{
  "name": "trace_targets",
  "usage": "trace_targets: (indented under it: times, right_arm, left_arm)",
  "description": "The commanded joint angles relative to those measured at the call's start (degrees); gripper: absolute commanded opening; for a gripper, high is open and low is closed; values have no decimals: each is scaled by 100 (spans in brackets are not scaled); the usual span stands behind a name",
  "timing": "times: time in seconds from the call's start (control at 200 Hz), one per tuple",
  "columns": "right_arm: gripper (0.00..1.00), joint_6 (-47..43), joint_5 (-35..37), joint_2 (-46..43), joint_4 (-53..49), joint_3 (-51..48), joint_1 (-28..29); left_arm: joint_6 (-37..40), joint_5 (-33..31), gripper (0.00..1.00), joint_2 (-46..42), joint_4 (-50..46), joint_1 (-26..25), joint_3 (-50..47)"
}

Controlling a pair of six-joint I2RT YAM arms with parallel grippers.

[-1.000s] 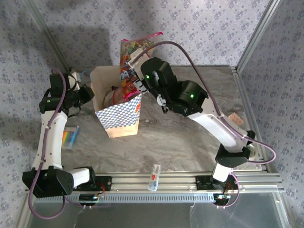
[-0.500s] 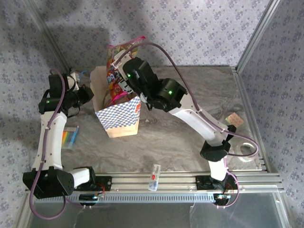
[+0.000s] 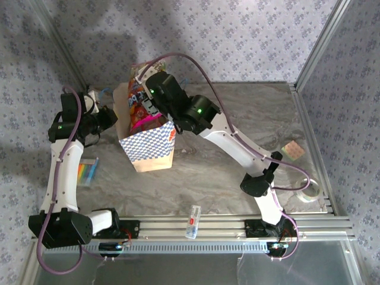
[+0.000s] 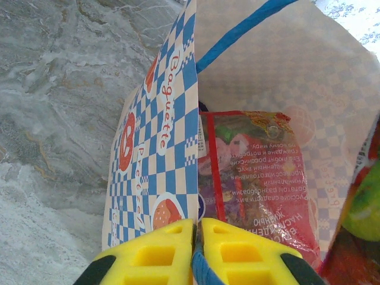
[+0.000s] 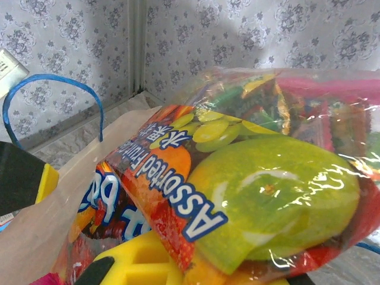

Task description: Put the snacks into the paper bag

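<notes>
1. Within the last second the right gripper point(image 3: 148, 100) swung left and down. It carried the fruit-candy packet point(image 5: 255, 196) from above the far rim to the mouth of the paper bag point(image 3: 151, 148), its fingers clamped on the packet.
2. The left gripper point(image 4: 198, 249) stayed put, pressed together on the bag's side wall.
3. A red packet point(image 4: 255, 172) already sat inside (a striped packet point(image 3: 88, 172) lay on the table point(image 3: 225, 172) beside the left arm).
4. Letting go looked like the next step.

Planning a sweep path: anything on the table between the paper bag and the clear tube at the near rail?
Nothing: bare marble table between the paper bag and the clear tube, per the top view.
</notes>
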Motion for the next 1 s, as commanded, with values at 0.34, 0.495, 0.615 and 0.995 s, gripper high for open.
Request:
trace_targets:
  times: [0.34,0.495,0.615,0.995]
  right_arm:
    - [0,383,-896,148,902,471,-222]
    - [0,390,-1026,232,902,475,-230]
    - [0,403,-1154,272,882,464,-231]
    - [0,548,-1446,407,827,437,-290]
  left_arm:
    - [-41,212,11,-57,202,63,-6]
    - [-41,211,11,-49,200,60,-10]
    - [-49,216,11,-40,204,75,3]
    - [-49,242,11,-31,193,72,14]
